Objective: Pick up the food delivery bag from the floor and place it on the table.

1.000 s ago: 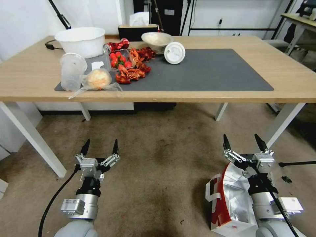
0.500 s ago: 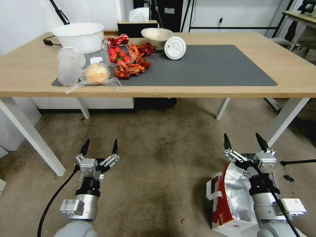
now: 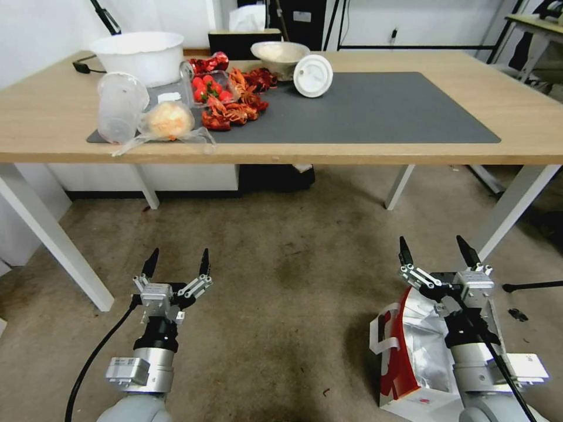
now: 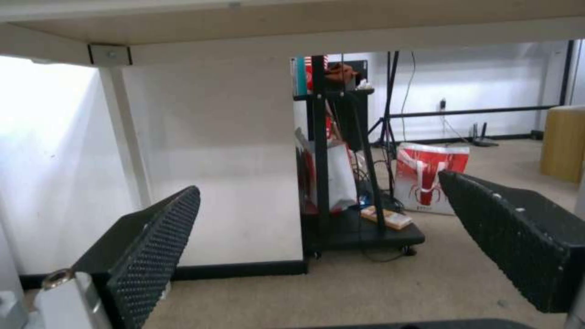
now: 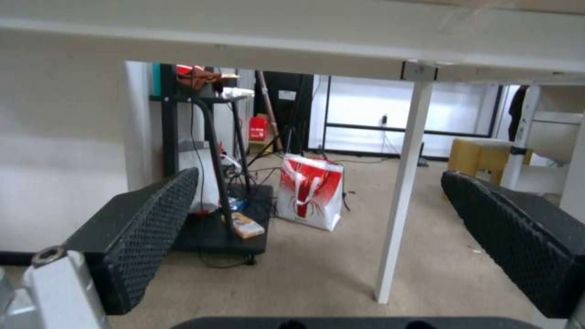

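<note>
The food delivery bag [image 3: 410,357], white with a red side panel, white loop handles and foil lining, stands open on the stained carpet floor [image 3: 281,305] at the lower right. My right arm hangs over it and hides part of it. The right gripper [image 3: 435,251] is open just above and beyond the bag's far edge, holding nothing; the right wrist view looks between its pads [image 5: 149,228] under the table. My left gripper [image 3: 179,261] is open over bare carpet at the lower left. The light wood table [image 3: 410,153] with its dark grey mat [image 3: 375,108] stands just ahead.
On the table's left part sit a white bowl [image 3: 139,55], a tipped clear cup [image 3: 120,105], a bagged bun [image 3: 167,121], crayfish [image 3: 234,108] and a white lid [image 3: 312,76]. White table legs [image 3: 56,240] [image 3: 510,208] flank the floor ahead. Beyond stand a black cart [image 4: 353,228] and another red-white bag [image 5: 311,189].
The whole head view has shifted: the table now sits nearer and higher in the picture, so the camera moved. Both arms hold the same open pose, and the bag stays under the right arm.
</note>
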`<state>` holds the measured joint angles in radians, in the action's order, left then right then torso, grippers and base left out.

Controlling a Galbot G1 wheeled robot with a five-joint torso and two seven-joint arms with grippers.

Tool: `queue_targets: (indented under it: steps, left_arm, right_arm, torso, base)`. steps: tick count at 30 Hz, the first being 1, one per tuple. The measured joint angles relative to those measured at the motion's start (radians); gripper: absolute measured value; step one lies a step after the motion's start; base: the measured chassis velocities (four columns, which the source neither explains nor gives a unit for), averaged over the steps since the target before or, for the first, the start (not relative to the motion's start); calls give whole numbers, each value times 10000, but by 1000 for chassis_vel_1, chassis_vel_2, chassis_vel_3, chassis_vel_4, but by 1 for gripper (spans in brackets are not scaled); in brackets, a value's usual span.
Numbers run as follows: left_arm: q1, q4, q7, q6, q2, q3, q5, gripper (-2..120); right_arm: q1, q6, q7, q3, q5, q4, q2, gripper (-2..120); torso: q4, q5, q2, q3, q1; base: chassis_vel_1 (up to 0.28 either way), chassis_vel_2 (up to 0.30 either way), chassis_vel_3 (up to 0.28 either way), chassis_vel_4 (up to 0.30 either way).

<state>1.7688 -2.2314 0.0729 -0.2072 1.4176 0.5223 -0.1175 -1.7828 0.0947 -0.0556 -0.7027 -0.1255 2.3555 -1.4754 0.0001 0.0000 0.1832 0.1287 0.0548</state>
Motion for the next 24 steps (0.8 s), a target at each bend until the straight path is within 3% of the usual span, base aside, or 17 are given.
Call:
queue_targets:
  steps: [24]
  left_arm:
    - [-110,210,-1,-51,38,-39,-8,98]
  right_arm:
    - [28,19,-5,46,116,-149,-70,100]
  torso:
    - [0,0,-944,-794,-149]
  base:
    - [0,0,0,0]
